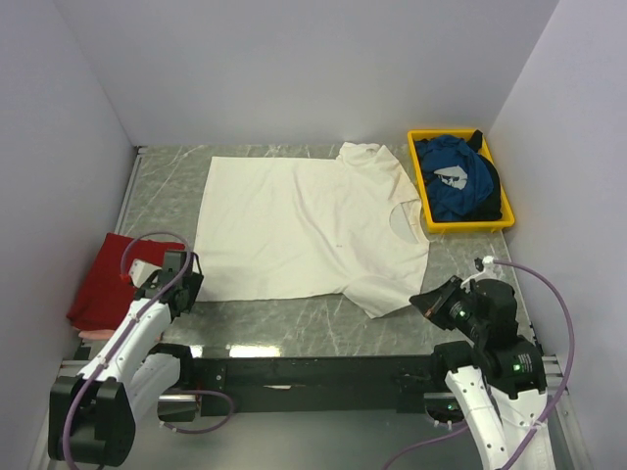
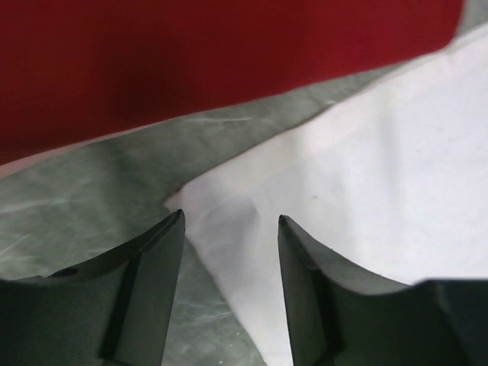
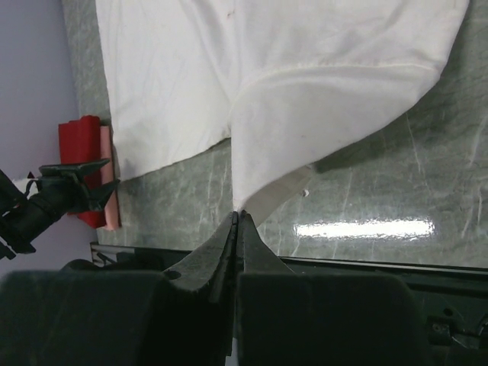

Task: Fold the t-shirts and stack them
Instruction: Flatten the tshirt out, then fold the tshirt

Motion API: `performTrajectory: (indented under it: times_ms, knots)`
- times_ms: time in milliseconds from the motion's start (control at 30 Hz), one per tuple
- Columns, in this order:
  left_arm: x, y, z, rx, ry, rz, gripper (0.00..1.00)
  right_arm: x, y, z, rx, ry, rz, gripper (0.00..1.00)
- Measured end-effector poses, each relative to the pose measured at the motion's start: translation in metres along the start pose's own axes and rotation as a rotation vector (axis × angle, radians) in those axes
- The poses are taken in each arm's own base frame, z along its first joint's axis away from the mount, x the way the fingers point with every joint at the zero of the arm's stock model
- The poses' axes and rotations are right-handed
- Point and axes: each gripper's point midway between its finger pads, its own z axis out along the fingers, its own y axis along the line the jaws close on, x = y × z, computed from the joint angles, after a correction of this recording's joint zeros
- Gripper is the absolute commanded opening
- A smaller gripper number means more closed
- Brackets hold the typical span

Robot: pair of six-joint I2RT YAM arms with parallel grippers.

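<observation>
Several tees, one tray. The white tee (image 1: 294, 225) lies spread flat on the surface (image 1: 294, 328). The right end effector (image 3: 235, 217) is pinched tight on the hem of the tee's near sleeve, the cloth rising to its tips. The left end effector (image 2: 230, 221) is wide and hovers above the tee's hem corner. Just ahead of it and to its left sits the folded red tee (image 1: 103, 284), apart from the white one. The blue tee (image 1: 456, 181) is bunched in the yellow tray (image 1: 468, 227), well ahead of the right end effector and just beside the far sleeve.
</observation>
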Motion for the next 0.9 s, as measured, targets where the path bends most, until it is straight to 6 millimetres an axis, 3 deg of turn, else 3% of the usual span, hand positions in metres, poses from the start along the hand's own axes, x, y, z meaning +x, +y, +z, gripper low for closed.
performTrajectory:
  times_ms: [167,433,533,600,633,667,900]
  knots:
    - [0.001,0.02,-0.002,-0.086,-0.004,-0.056,0.52,-0.004,0.0,0.004,0.007,0.001,-0.024,0.0]
    - [0.005,0.029,0.0,-0.136,0.001,-0.088,0.41,-0.011,0.005,0.014,0.007,0.011,-0.048,0.0]
    - [0.008,0.033,0.005,-0.167,0.007,-0.078,0.31,-0.013,0.008,0.017,0.0,0.012,-0.055,0.0]
    - [0.008,0.032,0.006,-0.171,0.006,-0.077,0.16,-0.015,0.009,0.018,-0.003,0.01,-0.056,0.0]
    - [0.008,0.031,0.008,-0.175,0.008,-0.075,0.03,-0.016,0.009,0.019,-0.006,0.007,-0.057,0.0]
    - [0.008,0.031,0.008,-0.181,0.006,-0.075,0.01,-0.016,0.01,0.019,-0.008,0.005,-0.058,0.0]
    - [-0.007,0.015,0.002,-0.171,-0.034,-0.064,0.01,-0.019,0.01,0.027,0.003,0.012,-0.066,0.0]
